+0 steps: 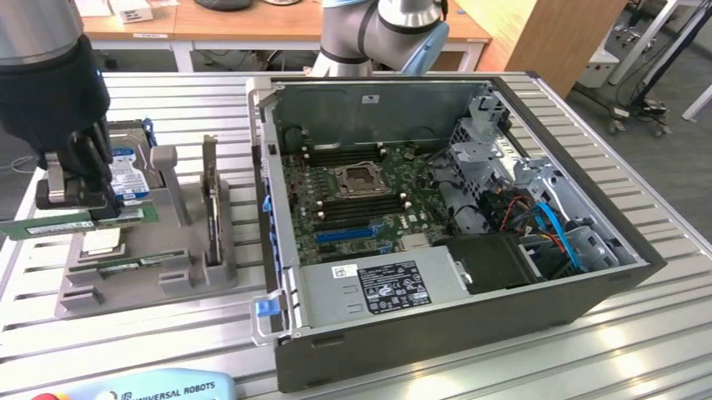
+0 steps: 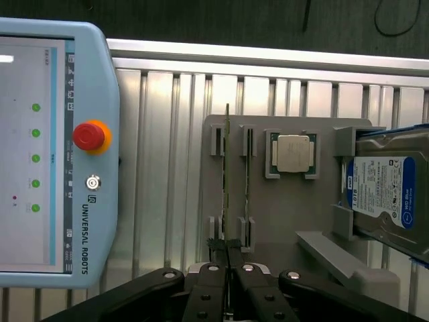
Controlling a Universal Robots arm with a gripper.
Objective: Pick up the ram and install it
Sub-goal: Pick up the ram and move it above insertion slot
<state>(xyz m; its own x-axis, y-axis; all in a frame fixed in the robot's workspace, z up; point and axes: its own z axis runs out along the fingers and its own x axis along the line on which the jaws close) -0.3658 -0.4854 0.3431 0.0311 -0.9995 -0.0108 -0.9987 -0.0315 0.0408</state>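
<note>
Two sticks on site. The hand (image 2: 228,261) is pinched tight on the ram (image 1: 39,226), which it holds just over the grey holder (image 1: 122,287) on the bench (image 1: 623,333), at the exterior view's left of the open PC case (image 1: 445,333). The second stick (image 2: 249,174) sits slotted in the holder, near the processor (image 2: 293,153) and hard drive (image 2: 382,191).

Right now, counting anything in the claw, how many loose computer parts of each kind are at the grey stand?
Ram sticks: 2 (one in the claw)
Hard drives: 1
Processor chips: 1
Expansion cards: 1
Total: 5
</note>
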